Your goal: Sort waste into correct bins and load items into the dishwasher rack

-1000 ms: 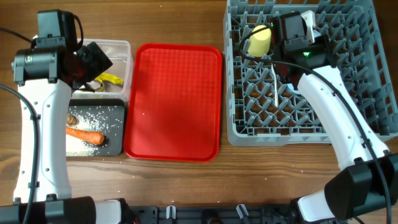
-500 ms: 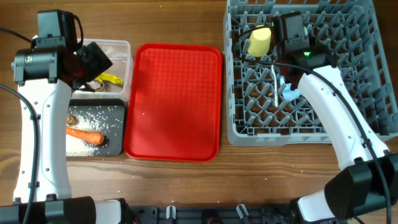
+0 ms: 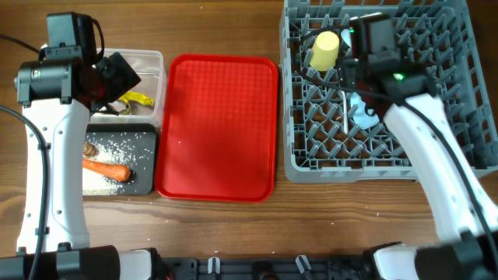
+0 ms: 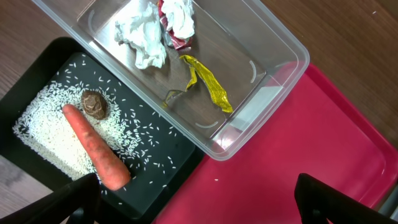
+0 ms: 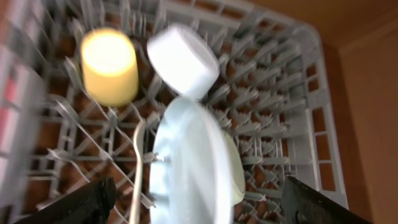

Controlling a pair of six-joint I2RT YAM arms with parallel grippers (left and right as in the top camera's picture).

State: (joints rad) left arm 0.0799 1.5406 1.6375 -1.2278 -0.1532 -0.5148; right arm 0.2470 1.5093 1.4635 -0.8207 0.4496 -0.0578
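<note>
Over the grey dishwasher rack (image 3: 342,171) my right gripper (image 5: 199,211) is open, its dark fingers (image 5: 81,205) wide on either side of a pale blue plate (image 5: 189,168) standing on edge among the pegs. Behind the plate sits a pale green bowl (image 5: 235,171), above it a light blue bowl (image 5: 183,60) tipped over. The yellow cup (image 5: 109,65) and white spoon (image 5: 137,168) lie in the rack too. My left gripper (image 4: 199,208) is open and empty above the clear tub behind the black tray (image 4: 155,180), which holds the carrot (image 4: 96,149), rice (image 4: 43,130) and brown lump (image 4: 94,104). The clear tub (image 4: 273,81) holds white paper (image 4: 143,34) and red (image 4: 171,28) and yellow wrappers (image 4: 208,87).
A flat red serving tray (image 3: 218,124) lies between the two bins and the rack, with a rice grain or two on it. The rack's upright pegs crowd round the dishes. The wooden table (image 3: 233,225) shows along the front edge.
My right gripper has gone from shut to open, and the pale blue plate now stands in the rack on its own. The right wrist has shifted slightly right. The left arm has not moved.
</note>
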